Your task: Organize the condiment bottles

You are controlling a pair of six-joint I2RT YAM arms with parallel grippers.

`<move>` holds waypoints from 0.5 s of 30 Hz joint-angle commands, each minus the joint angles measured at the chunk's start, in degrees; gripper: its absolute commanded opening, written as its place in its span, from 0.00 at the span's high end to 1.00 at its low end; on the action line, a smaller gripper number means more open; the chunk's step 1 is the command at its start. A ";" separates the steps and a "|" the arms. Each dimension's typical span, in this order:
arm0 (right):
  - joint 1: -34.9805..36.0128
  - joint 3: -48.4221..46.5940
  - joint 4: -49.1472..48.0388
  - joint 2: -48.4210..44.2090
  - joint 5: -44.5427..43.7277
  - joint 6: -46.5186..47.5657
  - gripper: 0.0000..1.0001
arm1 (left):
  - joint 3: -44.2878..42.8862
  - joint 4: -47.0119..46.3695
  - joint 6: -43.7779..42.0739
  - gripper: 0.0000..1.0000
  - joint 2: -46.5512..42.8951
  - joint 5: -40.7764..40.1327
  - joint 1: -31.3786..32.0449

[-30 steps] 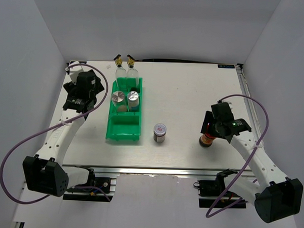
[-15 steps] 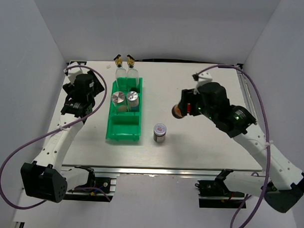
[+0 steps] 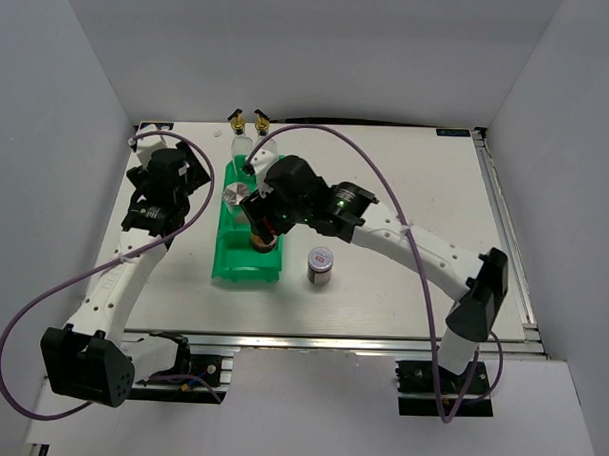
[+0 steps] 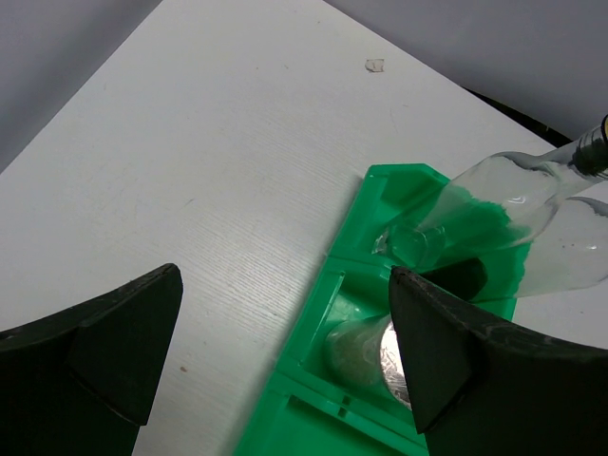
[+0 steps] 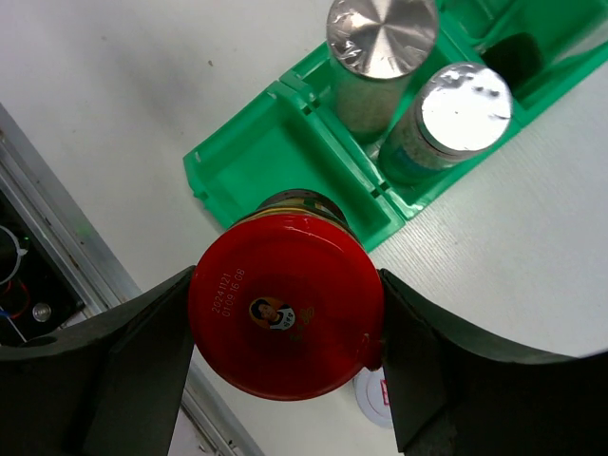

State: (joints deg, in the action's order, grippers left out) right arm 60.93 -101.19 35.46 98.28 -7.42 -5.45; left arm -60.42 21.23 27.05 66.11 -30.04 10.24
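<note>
My right gripper (image 5: 285, 323) is shut on the red-lidded brown jar (image 5: 285, 313), one finger on each side of its lid. It holds the jar (image 3: 263, 243) over the near compartment of the green bin (image 3: 245, 266), close to that compartment's right wall. In the middle compartment stand a silver-lidded shaker (image 5: 380, 43) and a second silver-lidded jar (image 5: 463, 109). Two clear glass bottles (image 3: 250, 138) stand in the far compartment. The dark silver-lidded jar (image 3: 320, 266) stands on the table to the right of the bin. My left gripper (image 4: 280, 366) hangs open and empty left of the bin.
The right arm (image 3: 404, 237) stretches across the middle of the table from its base at the near right. The left arm (image 3: 123, 272) runs along the table's left side. A metal rail (image 3: 331, 341) edges the near side.
The right arm has swung left across the table, carrying the red-lidded jar from the right side to over the green bin. The left arm has barely moved.
</note>
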 commanded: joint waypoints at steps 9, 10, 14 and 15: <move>0.25 -4.02 -7.77 5.69 1.88 -1.49 1.00 | 0.66 -1.19 0.11 0.02 -3.09 1.65 -0.22; 0.16 -2.45 -8.91 5.96 2.41 -1.75 1.00 | 0.66 -1.11 0.20 0.02 -3.18 1.65 -0.22; 0.16 1.77 -11.55 7.01 3.73 -2.81 1.00 | 0.74 -1.28 0.20 0.02 -3.62 2.09 -0.22; 0.24 2.57 -11.99 7.45 3.99 -2.90 1.00 | 0.75 -1.37 0.20 0.02 -3.70 2.27 -0.22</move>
State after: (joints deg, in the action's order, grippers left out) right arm 61.10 -99.57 32.01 106.39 -5.15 -7.07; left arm -60.36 20.82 27.07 64.79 -28.86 10.24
